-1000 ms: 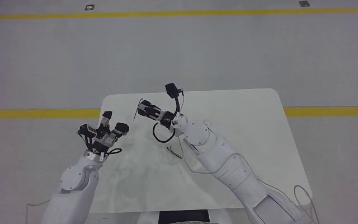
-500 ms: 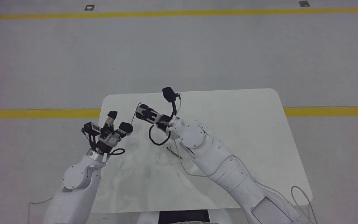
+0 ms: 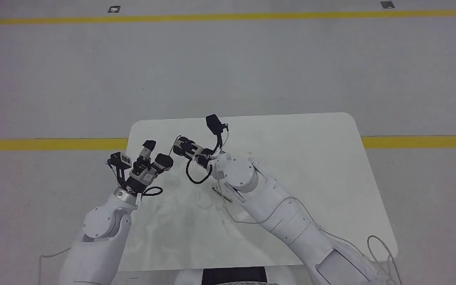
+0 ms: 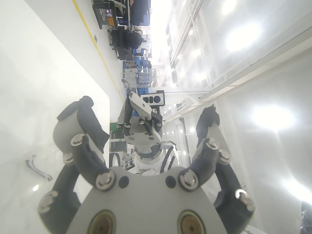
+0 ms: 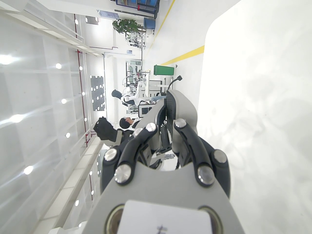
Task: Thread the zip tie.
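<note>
My right gripper [image 3: 180,145] hovers over the white table [image 3: 306,171] near its back left part, shut on a thin black zip tie [image 5: 176,80]. One end of the tie sticks out past the fingertips [image 5: 170,98] and curves away. My left gripper [image 3: 157,152] is open just to the left of it, facing it across a small gap. In the left wrist view the two dark pads [image 4: 80,120] stand wide apart, and the right gripper [image 4: 142,125] shows between them, farther off. Nothing is between the left fingers.
A second black zip tie [image 3: 222,193] lies flat on the table beside the right forearm. The table's left edge and rounded back-left corner [image 3: 135,127] are close to both grippers. A yellow floor line [image 3: 64,144] runs behind.
The left gripper has moved right and slightly back, closing the gap to the right gripper. The right gripper, still holding the tie, has shifted a little left.
</note>
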### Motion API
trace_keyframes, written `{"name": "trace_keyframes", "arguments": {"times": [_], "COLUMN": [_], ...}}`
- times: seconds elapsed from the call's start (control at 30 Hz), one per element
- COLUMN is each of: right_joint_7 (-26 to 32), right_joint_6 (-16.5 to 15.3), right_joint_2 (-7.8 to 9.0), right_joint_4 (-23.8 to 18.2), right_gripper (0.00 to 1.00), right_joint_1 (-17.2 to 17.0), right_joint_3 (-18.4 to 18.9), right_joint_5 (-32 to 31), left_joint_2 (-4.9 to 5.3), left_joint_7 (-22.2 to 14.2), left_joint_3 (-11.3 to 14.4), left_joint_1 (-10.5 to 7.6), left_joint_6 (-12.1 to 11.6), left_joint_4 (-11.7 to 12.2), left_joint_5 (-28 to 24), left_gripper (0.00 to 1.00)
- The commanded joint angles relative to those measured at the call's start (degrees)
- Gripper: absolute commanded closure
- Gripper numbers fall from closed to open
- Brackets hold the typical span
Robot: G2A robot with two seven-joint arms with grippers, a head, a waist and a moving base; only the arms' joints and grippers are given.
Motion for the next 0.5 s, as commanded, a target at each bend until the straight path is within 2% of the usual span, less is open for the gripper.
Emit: {"name": "trace_keyframes", "arguments": {"times": [0.0, 0.13, 0.33, 0.47], "right_joint_7": [-0.34, -0.86, -0.93, -1.81], "right_joint_6": [0.46, 1.83, 1.90, 2.53], "right_joint_2": [0.03, -0.06, -0.07, 0.07], "right_joint_4": [-0.60, -1.65, -1.71, -2.43], "right_gripper": [1.00, 1.00, 1.00, 1.00], "right_joint_1": [-0.56, -1.16, -1.18, -1.95], "right_joint_3": [-0.23, -0.58, -0.62, -0.63], "right_joint_5": [-0.99, -2.14, -2.31, -4.16], "left_joint_2": [-0.04, -0.10, -0.10, -0.10], "left_joint_7": [0.13, 0.14, 0.14, 1.40], "left_joint_3": [0.50, 1.10, 1.10, 1.24], "left_joint_1": [-0.05, -0.10, -0.10, -0.36], "left_joint_6": [0.36, -0.24, -0.24, 0.43], "left_joint_4": [0.08, -0.09, -0.09, -0.01], "left_joint_5": [-0.17, -0.06, -0.06, 0.19], "left_gripper": [0.00, 0.00, 0.00, 0.00]}}
